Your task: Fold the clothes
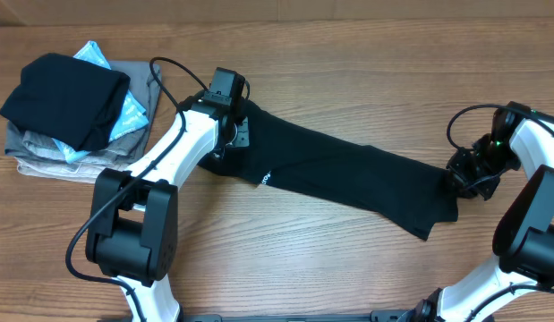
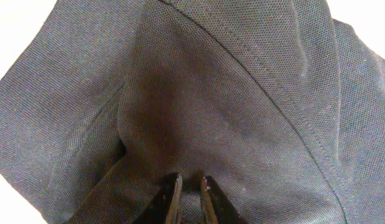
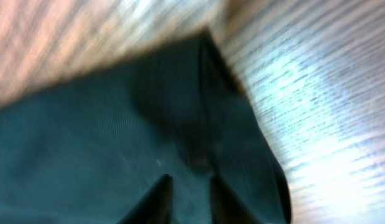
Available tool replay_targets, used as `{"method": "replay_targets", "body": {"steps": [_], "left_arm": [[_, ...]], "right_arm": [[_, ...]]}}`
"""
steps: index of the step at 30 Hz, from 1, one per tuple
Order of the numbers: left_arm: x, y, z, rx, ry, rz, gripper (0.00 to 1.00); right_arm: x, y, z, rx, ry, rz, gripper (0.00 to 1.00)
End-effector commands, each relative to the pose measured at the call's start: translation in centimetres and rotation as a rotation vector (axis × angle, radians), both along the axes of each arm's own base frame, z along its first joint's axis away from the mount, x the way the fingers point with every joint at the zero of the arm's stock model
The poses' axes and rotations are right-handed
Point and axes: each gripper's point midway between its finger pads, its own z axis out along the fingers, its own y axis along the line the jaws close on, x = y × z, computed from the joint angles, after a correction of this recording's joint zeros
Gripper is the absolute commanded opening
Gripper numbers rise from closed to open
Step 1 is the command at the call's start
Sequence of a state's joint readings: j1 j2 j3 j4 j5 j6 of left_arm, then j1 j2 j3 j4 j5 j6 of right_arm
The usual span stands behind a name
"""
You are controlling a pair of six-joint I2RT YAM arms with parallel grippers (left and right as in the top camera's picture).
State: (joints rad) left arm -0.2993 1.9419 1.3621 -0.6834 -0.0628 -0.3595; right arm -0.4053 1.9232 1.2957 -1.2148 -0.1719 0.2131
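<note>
- Shirt [image 1: 348, 174] lies in a long band on the table [image 1: 348, 268], with the left gripper [image 1: 234, 128] and right gripper [image 1: 457, 179] at its ends; likely mid-fold.
- Left wrist: jaws stand slightly open over the shirt.
- Right wrist: too blurred to tell the grip. The next move probably calls for carrying one end over the other.

A brown wooden table [image 1: 348, 54] fills the room's middle. At its far left corner sits a pile of folded clothes. A dark one [image 1: 66, 98] lies on top. A light-blue one [image 1: 133, 112] peeks out under it, then a grey one [image 1: 138, 72], with a beige one [image 1: 44, 165] at the bottom.
</note>
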Motion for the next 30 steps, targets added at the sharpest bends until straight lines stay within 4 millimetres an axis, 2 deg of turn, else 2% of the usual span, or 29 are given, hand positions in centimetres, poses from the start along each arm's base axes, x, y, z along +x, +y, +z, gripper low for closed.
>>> {"method": "replay_targets", "body": {"steps": [1,5,14,15,17,21,25,30], "left_arm": [[0.0,0.1,0.0,0.0,0.002,-0.019,0.15],[0.0,0.1,0.0,0.0,0.002,-0.019,0.15],[0.0,0.1,0.0,0.0,0.001,-0.019,0.16],[0.0,0.1,0.0,0.0,0.001,-0.02,0.16],[0.0,0.1,0.0,0.001,0.002,-0.02,0.16],[0.0,0.1,0.0,0.004,0.0,-0.018,0.16],[0.0,0.1,0.0,0.003,0.001,-0.018,0.17],[0.0,0.1,0.0,0.003,0.001,-0.018,0.17]], "right_arm": [[-0.5,0.2,0.5,0.011,0.028,-0.007,0.34],[-1.3,0.1,-0.3,-0.009,0.055,0.0,0.35],[-1.6,0.3,-1.9,-0.008,0.036,-0.003,0.34],[-1.4,0.2,-2.0,-0.011,0.03,-0.008,0.33],[-1.2,0.3,-1.9,-0.009,0.022,-0.018,0.2],[-1.3,0.3,-1.9,-0.007,0.026,-0.018,0.06],[-1.0,0.6,-1.6,0.012,0.019,-0.023,0.04],[0.4,0.1,0.4,0.011,-0.008,-0.021,0.04]]}}
